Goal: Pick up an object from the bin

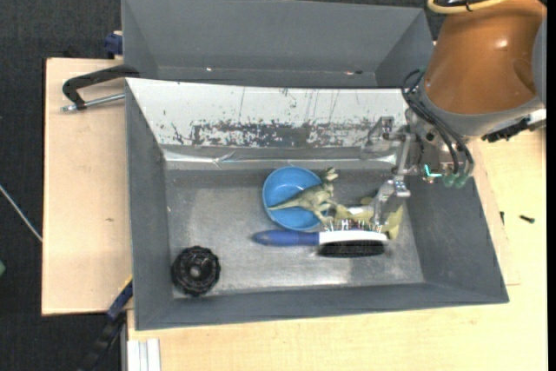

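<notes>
Tan plastic figure (334, 206), one, sprawled in the middle-right of the grey bin (143, 213), leaning against one blue bowl (291, 185) on its left and touching one brush (352, 242) just in front. Brush lying flat: blue handle pointing left, white back, black bristles. Gripper (393, 200) low at the figure's right end, just above the brush head; open or closed, cannot tell. One black ribbed knob (195, 268) alone in the near-left corner, well apart from that cluster of three.
</notes>
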Available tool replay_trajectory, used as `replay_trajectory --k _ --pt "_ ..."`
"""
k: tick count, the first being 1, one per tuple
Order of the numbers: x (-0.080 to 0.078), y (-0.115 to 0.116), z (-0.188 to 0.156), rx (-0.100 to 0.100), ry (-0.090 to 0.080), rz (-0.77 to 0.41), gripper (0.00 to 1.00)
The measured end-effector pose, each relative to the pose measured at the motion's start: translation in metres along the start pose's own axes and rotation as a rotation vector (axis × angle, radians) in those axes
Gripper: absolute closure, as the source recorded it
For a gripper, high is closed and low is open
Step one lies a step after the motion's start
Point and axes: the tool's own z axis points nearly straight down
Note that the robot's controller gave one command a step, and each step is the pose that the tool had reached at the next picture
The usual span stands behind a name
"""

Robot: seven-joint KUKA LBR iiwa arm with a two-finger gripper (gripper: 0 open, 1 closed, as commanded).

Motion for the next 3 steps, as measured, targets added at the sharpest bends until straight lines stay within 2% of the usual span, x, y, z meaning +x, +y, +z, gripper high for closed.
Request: replay_trajectory --k 1,2,3 --pt "0.032 0.021 0.177 0.000 -0.016 -0.011 0.00" --pt "0.018 0.005 0.144 0.002 -0.014 -0.041 0.00" --pt "0.012 -0.003 0.135 0.000 -0.011 0.038 0.00"
